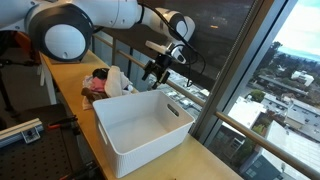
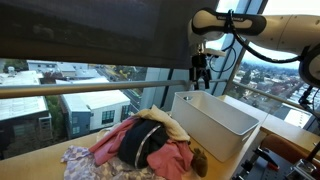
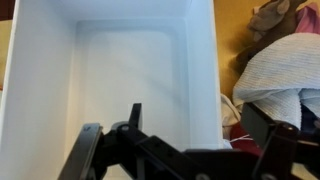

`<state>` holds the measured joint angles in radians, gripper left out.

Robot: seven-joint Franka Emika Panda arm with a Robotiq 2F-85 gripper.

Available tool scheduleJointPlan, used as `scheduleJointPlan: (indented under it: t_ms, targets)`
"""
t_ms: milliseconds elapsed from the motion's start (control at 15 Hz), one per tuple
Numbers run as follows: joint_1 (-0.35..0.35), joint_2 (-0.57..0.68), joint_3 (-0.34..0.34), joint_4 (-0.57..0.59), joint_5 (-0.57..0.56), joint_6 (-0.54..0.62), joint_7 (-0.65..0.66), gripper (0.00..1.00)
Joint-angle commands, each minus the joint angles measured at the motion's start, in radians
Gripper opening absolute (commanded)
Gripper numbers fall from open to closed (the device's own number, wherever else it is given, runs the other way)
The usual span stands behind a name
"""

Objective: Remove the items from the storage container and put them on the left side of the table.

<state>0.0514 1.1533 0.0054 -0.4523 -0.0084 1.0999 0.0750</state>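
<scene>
On the window-side surface [image 1: 62, 72] the white container [image 1: 140, 146] sits empty, clothes [image 2: 140, 145] heaped beside it, the pincer [image 1: 153, 72] above spread wide and bare: task apparently finished.

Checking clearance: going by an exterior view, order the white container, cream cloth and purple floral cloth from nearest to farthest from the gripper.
1. The white container, directly beneath the gripper.
2. The cream cloth, atop the clothes pile beside the container.
3. The purple floral cloth, at the pile's far end.
</scene>
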Motion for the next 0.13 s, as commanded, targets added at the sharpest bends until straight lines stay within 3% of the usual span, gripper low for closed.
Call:
scheduleJointPlan:
  t_ms: [0,67]
  targets:
    - [0.000,-0.006,-0.003,-0.010,0.002,0.004,-0.002,1.00]
    - [0.000,-0.006,-0.003,-0.010,0.002,0.004,-0.002,1.00]
